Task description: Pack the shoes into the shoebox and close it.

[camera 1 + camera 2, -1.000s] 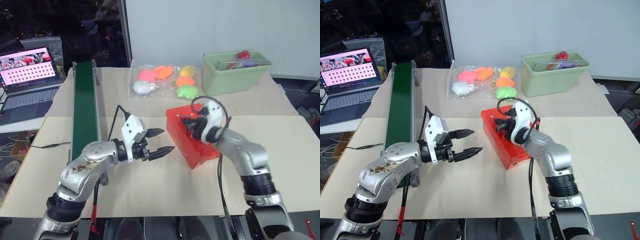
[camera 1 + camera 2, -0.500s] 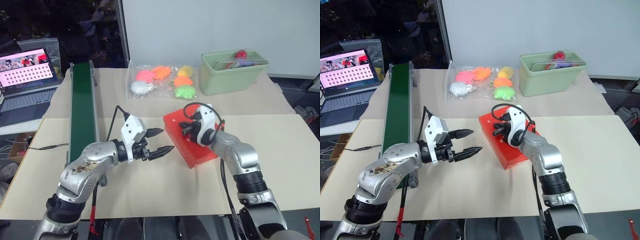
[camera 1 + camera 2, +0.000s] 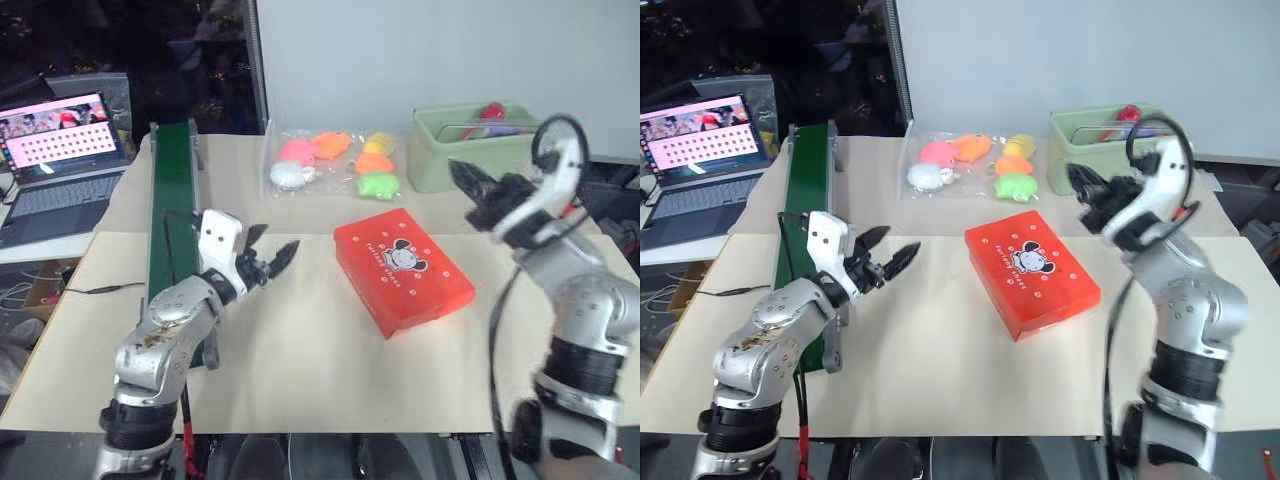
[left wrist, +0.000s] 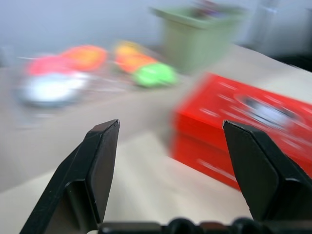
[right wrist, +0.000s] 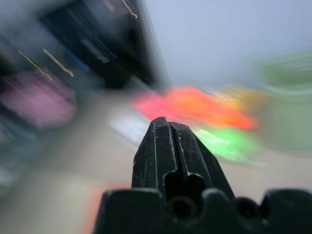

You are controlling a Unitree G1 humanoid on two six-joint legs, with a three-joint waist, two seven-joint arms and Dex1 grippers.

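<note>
Shoebox (image 3: 403, 269) closed, mid-bench on cream cloth (image 3: 300, 370); left gripper (image 3: 268, 253) spread empty, right gripper (image 3: 470, 185) pinched shut above far right; green conveyor (image 3: 172, 210) left edge, laptop (image 3: 60, 150) beyond

We count one red shoebox (image 3: 403, 268), one green bin (image 3: 470, 143), one laptop (image 3: 58, 160), one green conveyor (image 3: 172, 215), and six soft toys (image 3: 335, 162) in plastic.
</note>
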